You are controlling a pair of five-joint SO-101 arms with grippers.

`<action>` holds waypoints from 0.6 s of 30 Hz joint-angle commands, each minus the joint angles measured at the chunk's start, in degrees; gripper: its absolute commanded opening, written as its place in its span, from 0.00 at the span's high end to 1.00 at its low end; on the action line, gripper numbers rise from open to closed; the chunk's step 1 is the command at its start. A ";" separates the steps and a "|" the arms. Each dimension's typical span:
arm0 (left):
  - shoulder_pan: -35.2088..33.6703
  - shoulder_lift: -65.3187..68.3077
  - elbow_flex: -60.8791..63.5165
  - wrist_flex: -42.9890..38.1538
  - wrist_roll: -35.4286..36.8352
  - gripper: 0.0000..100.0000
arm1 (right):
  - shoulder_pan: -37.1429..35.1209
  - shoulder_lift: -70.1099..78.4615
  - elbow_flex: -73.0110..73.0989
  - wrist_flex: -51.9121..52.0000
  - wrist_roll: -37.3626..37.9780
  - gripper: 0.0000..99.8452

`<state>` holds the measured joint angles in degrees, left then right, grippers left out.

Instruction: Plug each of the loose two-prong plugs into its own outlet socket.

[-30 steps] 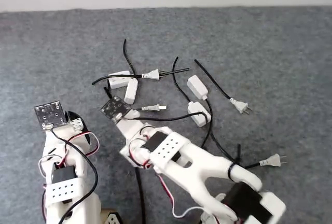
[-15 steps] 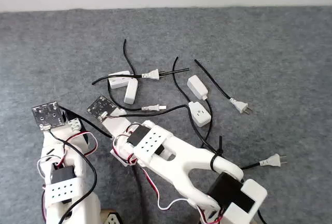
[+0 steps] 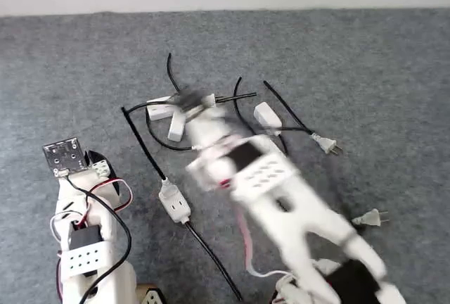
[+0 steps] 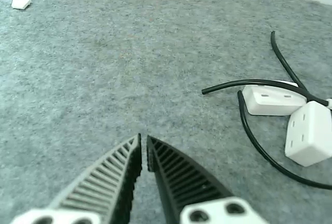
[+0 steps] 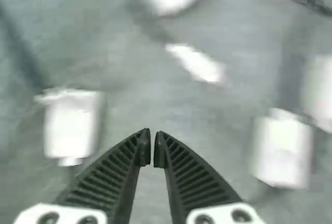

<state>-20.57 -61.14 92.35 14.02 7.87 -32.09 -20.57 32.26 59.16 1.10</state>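
- My left gripper [image 4: 143,144] sits low over the grey carpet [image 4: 104,53] with its jaws together and nothing between them. My right gripper [image 5: 152,140] is also pressed together and empty, above the scattered pieces.
- Nearest lies an outlet socket [image 3: 174,202]. Its long axis follows its black cord [image 3: 145,146], which slants away to the far left.
- The near plug [image 3: 370,217] lies well off to the right, its long axis across the table and its prongs pointing right. I judge it light and hard-bodied, with thin bendable prongs and a limp tail. I would pinch the white body across its flat sides, never the prongs or cord.
- The second plug [image 3: 325,143] lies farther out, prongs aimed near-right, its cord trailing far-left.
- Farthest, a long socket [image 4: 272,99] and a square-faced socket [image 4: 309,130] lie just beside each other.
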 commanded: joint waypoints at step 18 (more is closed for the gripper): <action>-18.90 -1.41 -7.69 -1.49 18.20 0.91 | -23.96 18.07 3.69 -16.13 -2.64 0.72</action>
<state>-38.77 -62.02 87.87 14.02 24.13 -55.38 -4.66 38.86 44.57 -0.22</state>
